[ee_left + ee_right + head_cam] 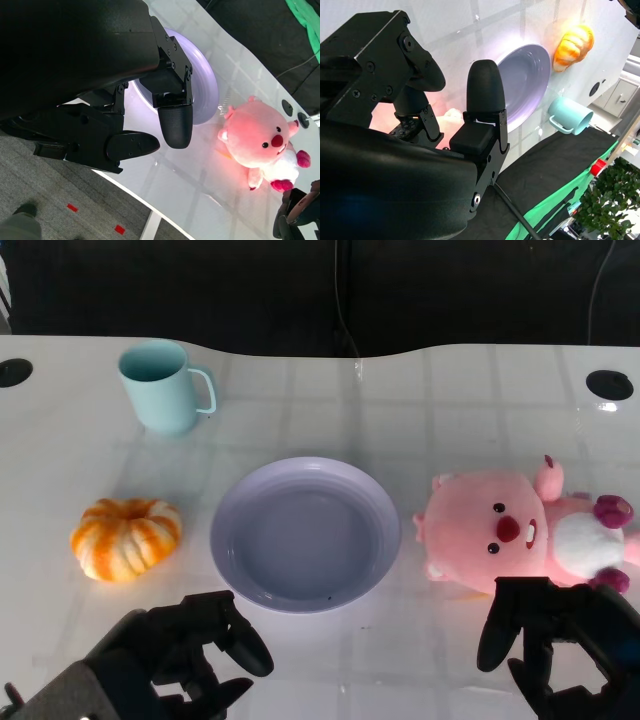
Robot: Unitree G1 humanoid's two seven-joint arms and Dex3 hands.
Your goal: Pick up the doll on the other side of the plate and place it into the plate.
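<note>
Nearest, at the table's front edge, the left hand (pixel 195 645) and the right hand (pixel 555 635) hover with fingers apart, holding nothing. The pink doll (pixel 520 530) lies near the right edge, just beside the lavender plate (pixel 305 533) at the centre.

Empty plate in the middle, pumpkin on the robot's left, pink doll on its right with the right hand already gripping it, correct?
Not quite: the head view shows the right hand empty, just short of the pink doll. The rest is right.
</note>
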